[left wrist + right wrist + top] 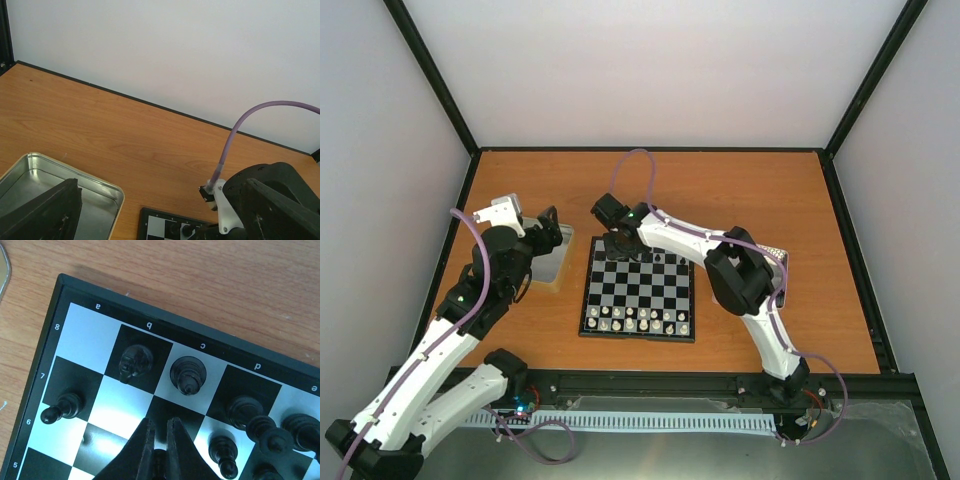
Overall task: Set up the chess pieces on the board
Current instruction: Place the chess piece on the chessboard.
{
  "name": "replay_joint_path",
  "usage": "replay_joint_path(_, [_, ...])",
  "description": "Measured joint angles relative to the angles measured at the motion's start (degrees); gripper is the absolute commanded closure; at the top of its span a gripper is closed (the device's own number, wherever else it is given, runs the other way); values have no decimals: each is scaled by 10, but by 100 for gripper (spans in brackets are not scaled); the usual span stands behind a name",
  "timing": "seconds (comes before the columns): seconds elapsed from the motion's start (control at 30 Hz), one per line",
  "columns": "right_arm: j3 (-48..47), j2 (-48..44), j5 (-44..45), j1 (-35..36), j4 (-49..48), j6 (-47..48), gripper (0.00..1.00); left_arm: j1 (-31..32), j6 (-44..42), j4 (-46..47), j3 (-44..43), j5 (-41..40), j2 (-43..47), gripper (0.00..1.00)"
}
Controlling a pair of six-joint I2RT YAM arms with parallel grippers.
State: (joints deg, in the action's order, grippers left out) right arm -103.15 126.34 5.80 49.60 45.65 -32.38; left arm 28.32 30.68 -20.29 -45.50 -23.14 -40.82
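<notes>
Table [740, 190]: an orange-brown wood top that fills the middle of the top view, with white walls around it.

Arms: both reach up-frame from the bottom edge.
- The left arm bends toward the left-centre. The left gripper [546, 232] hangs over the left tray [560, 268] with its jaws spread wide. In the left wrist view its two fingers sit in opposite lower corners, with nothing between them.
- The right arm arcs from the lower right across to the board's upper-left corner.

The board [640, 290]: centre of the top view, flat on the table, just right of the left tray.

Right tray [778, 256]: right of the board, mostly hidden under the right arm.

Right gripper [159, 437]: lower middle of the right wrist view, over the board's a–c columns. Its fingers are pressed together with only a thin slit between them. A dark shape sits low in the slit; I cannot tell whether it is a held piece.

Chess pieces:
- The whitish set [638, 319] fills two rows along the board's lower edge.
- The black set [655, 260] is along the upper edge.
- Right wrist view:
  - Black knight [135, 362] on b8.
  - Black bishop [188, 375] on c8.
  - Black pawn [62, 407] on a7.
  - More black pieces crowd the lower right.
</notes>
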Motion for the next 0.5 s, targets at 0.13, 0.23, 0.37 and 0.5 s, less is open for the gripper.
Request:
replay_joint_path(0.13, [-2,6,0,0,0,6,94,0,0,0,0,0,0,13])
replay_joint_path(0.23, [-3,9,0,0,-3,13,93,0,0,0,0,0,0,13])
replay_joint_path(0.37, [-5,16,2,0,-4,20,93,0,0,0,0,0,0,13])
replay_joint_path(0.5, [-9,27,3,0,-4,28,92,0,0,0,0,0,-5,12])
